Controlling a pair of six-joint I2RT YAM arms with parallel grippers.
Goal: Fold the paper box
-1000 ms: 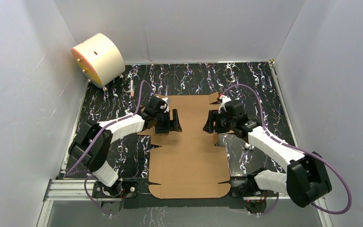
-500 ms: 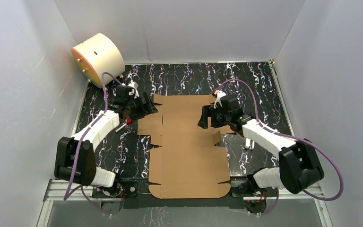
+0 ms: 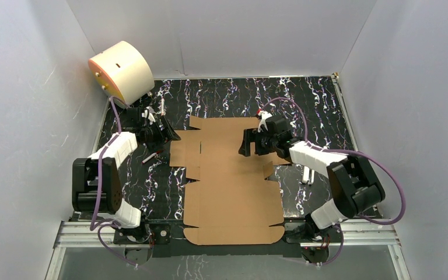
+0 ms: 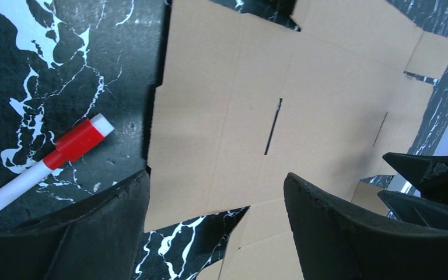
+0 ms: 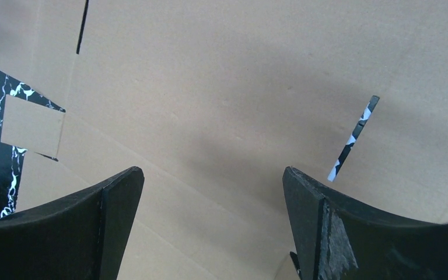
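As you will see, the box [image 3: 233,175] lies flat mid-table [image 3: 221,93], a black marbled top between white walls [image 3: 221,35]. Left gripper [image 3: 172,134] is spread at its far-left edge, and right gripper [image 3: 244,146] is spread above it, both empty.

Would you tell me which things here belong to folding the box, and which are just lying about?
Job: box, left pincer, right pincer, both open.
Lying about: drum, red-capped pen.
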